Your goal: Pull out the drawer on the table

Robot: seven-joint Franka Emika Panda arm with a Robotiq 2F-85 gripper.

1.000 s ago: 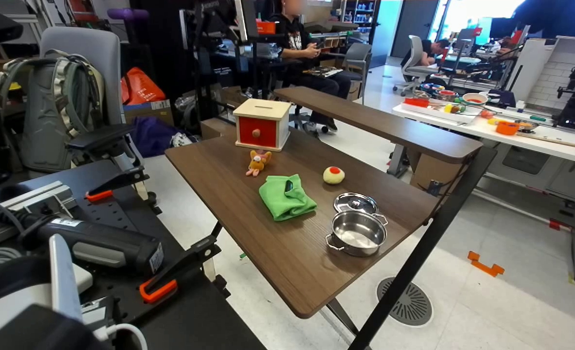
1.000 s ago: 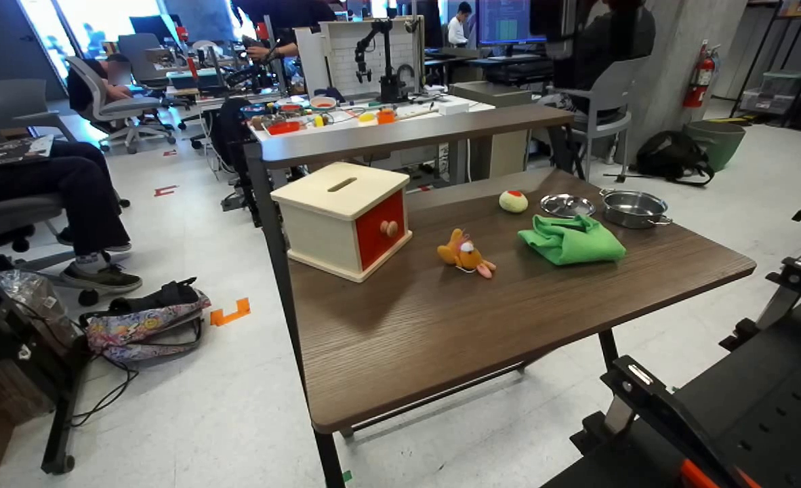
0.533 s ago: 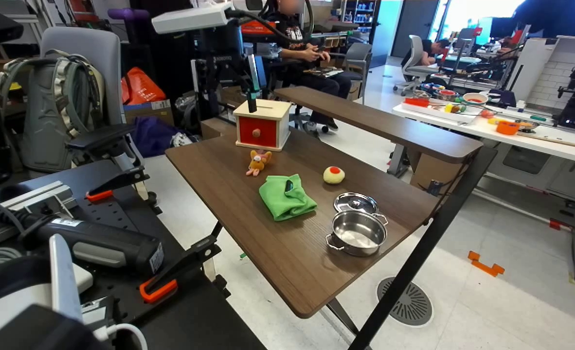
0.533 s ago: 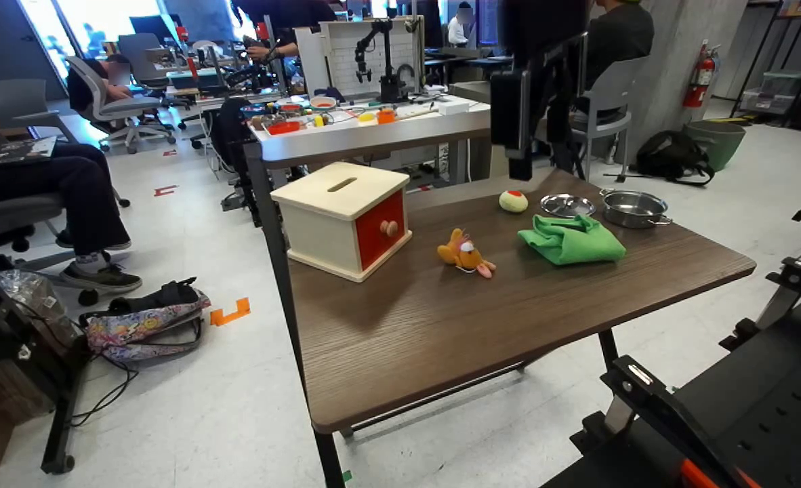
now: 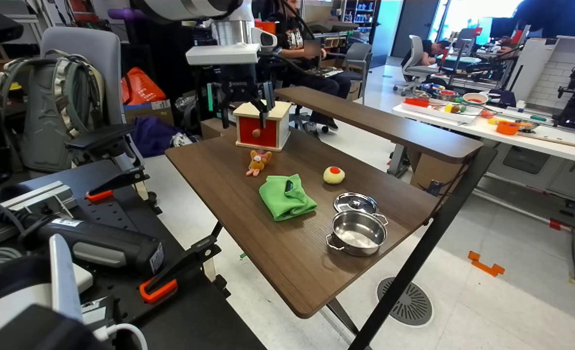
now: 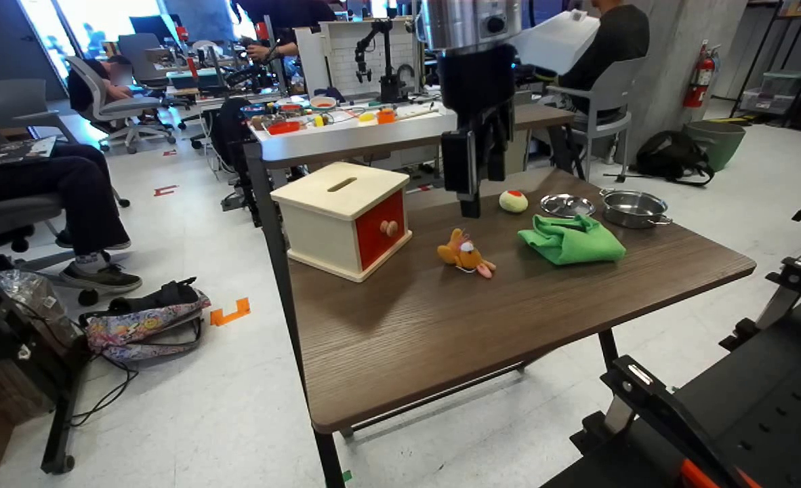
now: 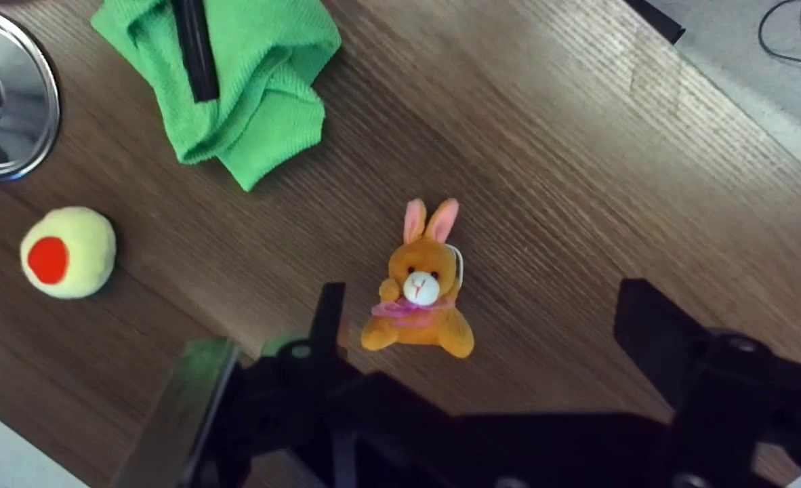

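Brown wood-look table (image 6: 482, 325). Pale wooden box (image 6: 318, 234) at one end of table; its red drawer (image 6: 371, 238) pushed in, front flush with frame. Black gripper (image 5: 243, 125) above tabletop, apart from box, jaws spread wide. Green cloth (image 5: 287, 204), folded. Steel pot (image 5: 359, 234), lid (image 5: 353, 201) just beside. Plush rabbit (image 7: 419, 274) between box and cloth. Pale yellow-and-red ball (image 7: 78, 252). Dark item (image 7: 196, 54) on cloth. Wooden knob (image 6: 389, 228) on drawer front.

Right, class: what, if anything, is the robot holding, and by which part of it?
Nothing is held: the black fingers stand apart, clear of the orange plush rabbit.
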